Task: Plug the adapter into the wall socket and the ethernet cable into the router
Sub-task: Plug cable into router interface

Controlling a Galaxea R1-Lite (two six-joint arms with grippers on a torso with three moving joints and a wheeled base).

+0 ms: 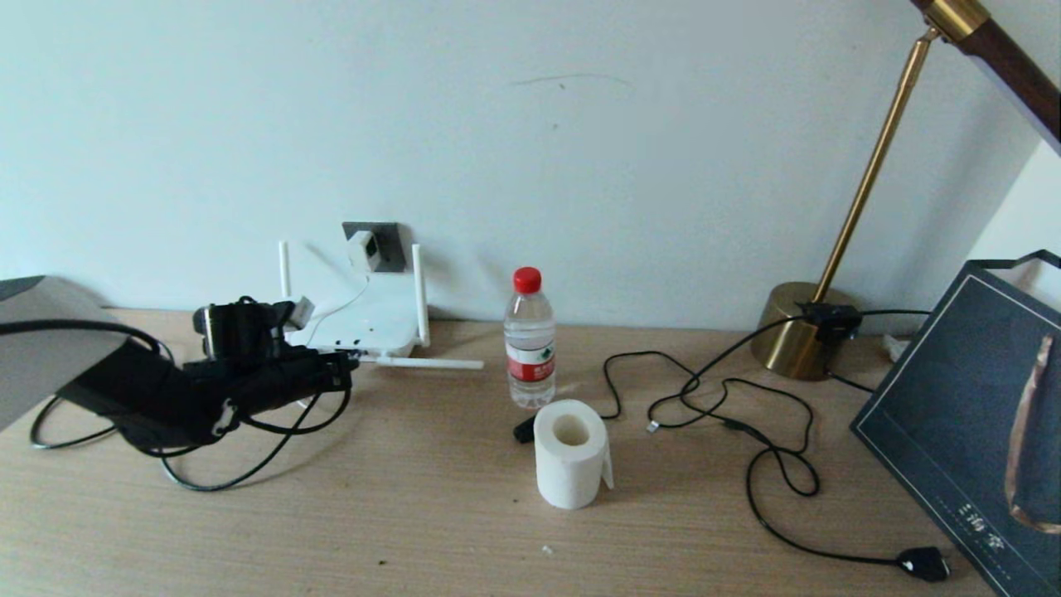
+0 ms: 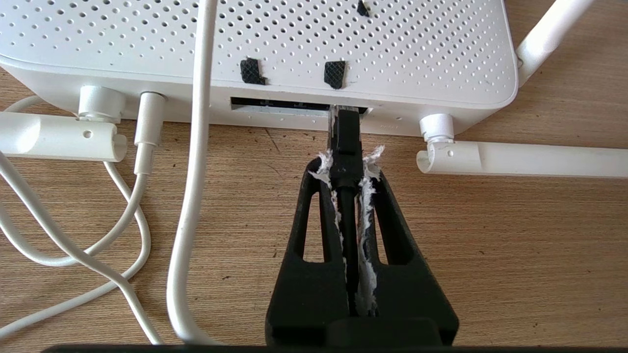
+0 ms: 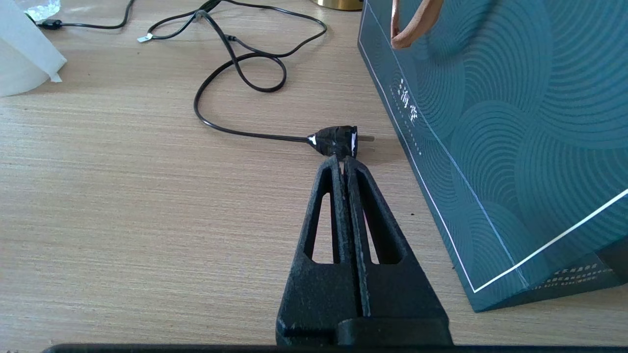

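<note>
Two plugs make up our job, and one looks done: the adapter (image 1: 365, 249) sits in the wall socket (image 1: 390, 240), at twelve o'clock from the router (image 1: 365, 323). Our left hand (image 2: 349, 162) is clenched on the ethernet cable (image 2: 347, 142), its plug at the router's port, seemingly partly in. Only the left wrist view shows that contact; the head view hides it. Our right hand (image 3: 343, 162) hangs clenched and empty over the bench (image 3: 122, 196), beside a black plug (image 3: 336, 139).

A clear water bottle (image 1: 530, 340) with a red cap stands behind an upright toilet paper roll (image 1: 570, 453). A brass lamp (image 1: 802, 330) stands by a dark teal gift bag (image 1: 974, 414), its black cord (image 1: 767, 452) looping across the wooden desk (image 1: 414, 522).
</note>
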